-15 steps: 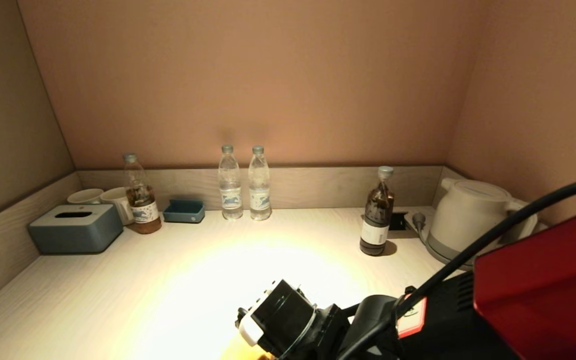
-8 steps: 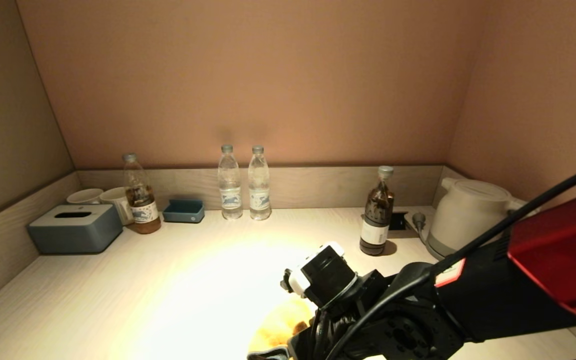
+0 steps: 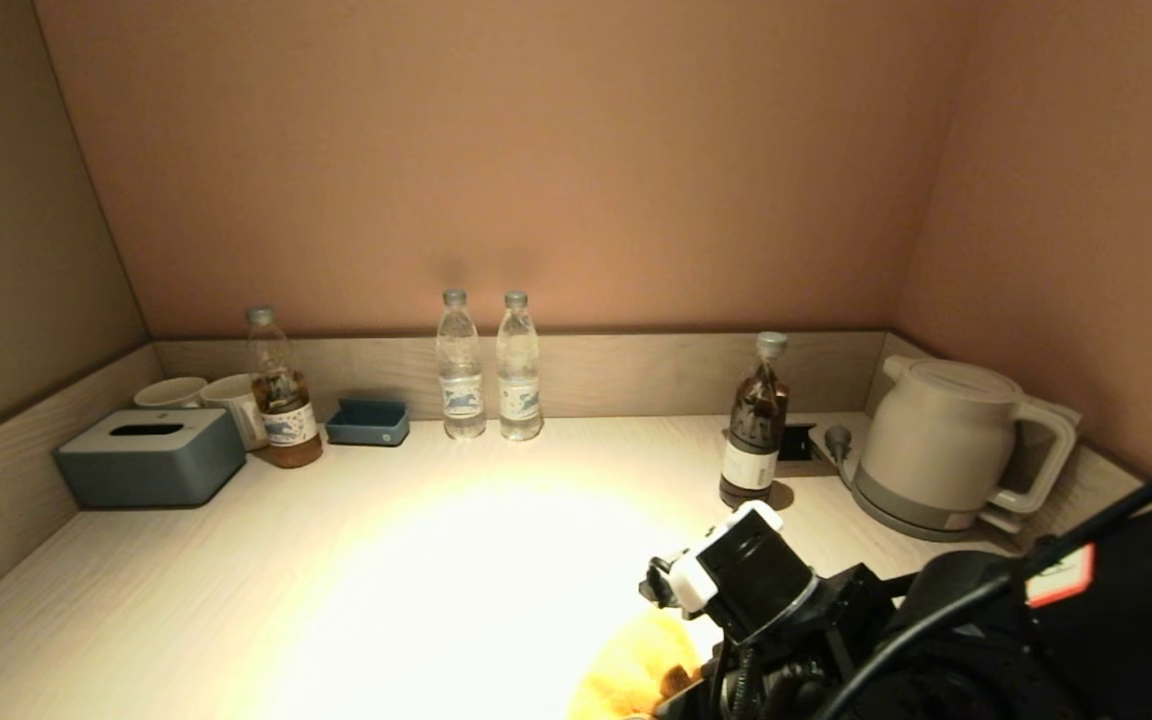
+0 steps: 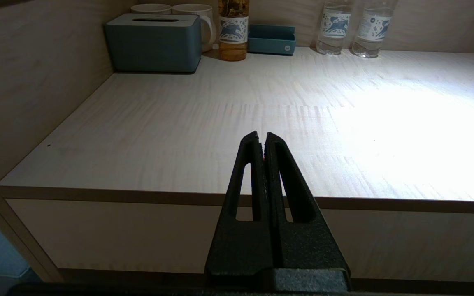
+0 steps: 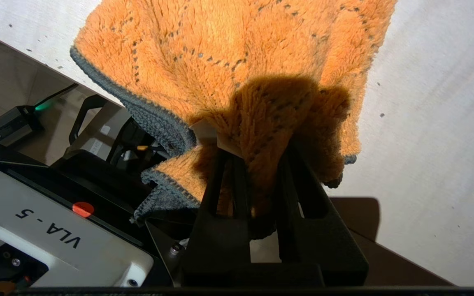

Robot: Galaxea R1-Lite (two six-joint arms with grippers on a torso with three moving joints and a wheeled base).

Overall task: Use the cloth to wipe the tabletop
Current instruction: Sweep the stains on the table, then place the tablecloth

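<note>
The right gripper is clamped on the cloth, its two black fingers pinching a bunched fold of orange pile near the small white label. From the pinch the cloth spreads away from the fingertips and lies over the tabletop, its grey-blue edging running along the side nearest the counter's front edge; one corner hangs just past that edge, over the robot's own base. In the head view the cloth shows as a yellow lump at the near edge of the tabletop, half hidden under the right arm's wrist.

Beyond the gripper, toward the back wall, a dark bottle stands nearest, and farther to its right sits a pale kettle on its base. Well across the counter from the pincer, two clear water bottles stand side by side against the rear rim. Farther left again are a small blue tray, a bottle of amber drink, two white cups and a grey-blue tissue box in the far corner.

The left gripper hangs before the counter's front edge, well away from the cloth, its fingers pressed together on nothing.
</note>
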